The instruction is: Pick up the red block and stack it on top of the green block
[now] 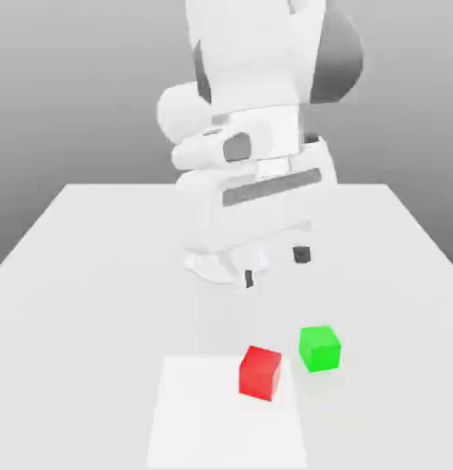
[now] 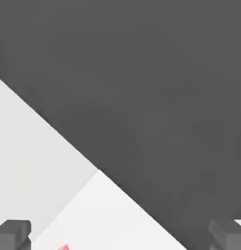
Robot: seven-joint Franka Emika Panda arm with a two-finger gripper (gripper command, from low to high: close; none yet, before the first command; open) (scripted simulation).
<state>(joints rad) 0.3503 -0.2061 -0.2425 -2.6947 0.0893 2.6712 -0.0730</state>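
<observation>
The red block (image 1: pixel 259 373) rests on the white table near its front edge. Just to the exterior view's right of it, and slightly farther back, sits the green block (image 1: pixel 319 349), a small gap apart from it. My gripper (image 1: pixel 276 266) hangs above the table behind both cubes, open, with nothing between its dark fingertips (image 1: pixel 302 254). In the hand view the two fingertips (image 2: pixel 12 235) stand wide apart, and a thin sliver of the red block (image 2: pixel 63 247) peeks in at the picture's edge between them.
The table (image 1: pixel 102 275) is plain white, with a brighter rectangular patch (image 1: pixel 212 422) under the red block. The arm's bulky white body (image 1: pixel 253 138) stands behind the gripper. In the hand view the table edge (image 2: pixel 69 141) meets a dark grey floor.
</observation>
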